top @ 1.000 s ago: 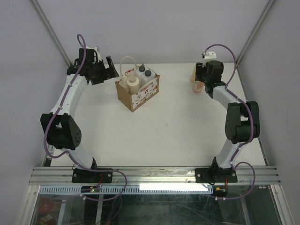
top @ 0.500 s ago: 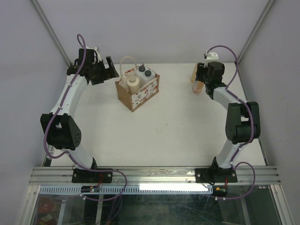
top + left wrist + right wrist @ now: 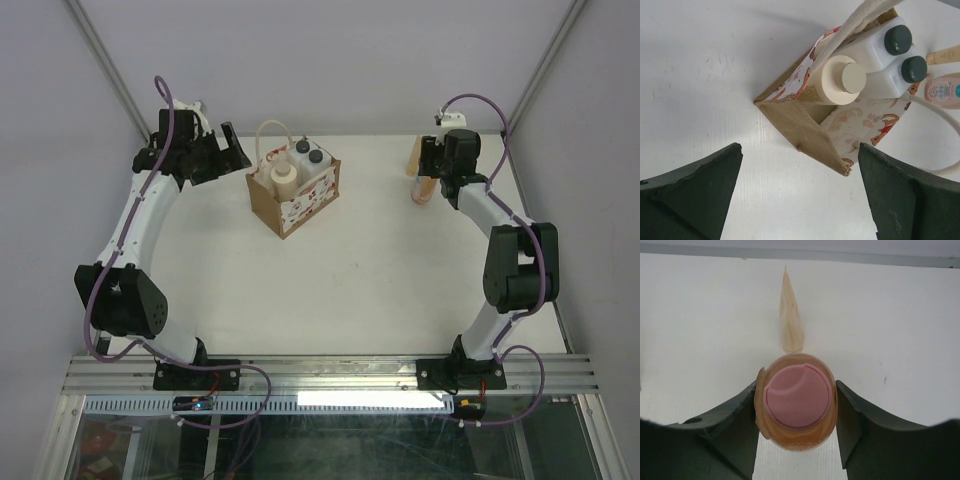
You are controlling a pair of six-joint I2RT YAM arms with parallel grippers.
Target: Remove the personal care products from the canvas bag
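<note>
1. Right pincer (image 3: 796, 407) clamps the orange-pink bottle (image 3: 796, 396); only its capped top shows.
2. Tan tube (image 3: 790, 315) lies just beyond it.
3. Left pincer (image 3: 800, 147) gapes wide; the canvas bag (image 3: 807, 125) ahead hides its bottles' lower halves.

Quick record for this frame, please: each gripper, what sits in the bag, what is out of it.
left gripper: open, empty, beside the canvas bag
right gripper: closed on the orange-pink bottle, far right of the table
in bag: cream bottle, two white bottles with dark caps
out of bag: tan tube, just beyond the held bottle
</note>
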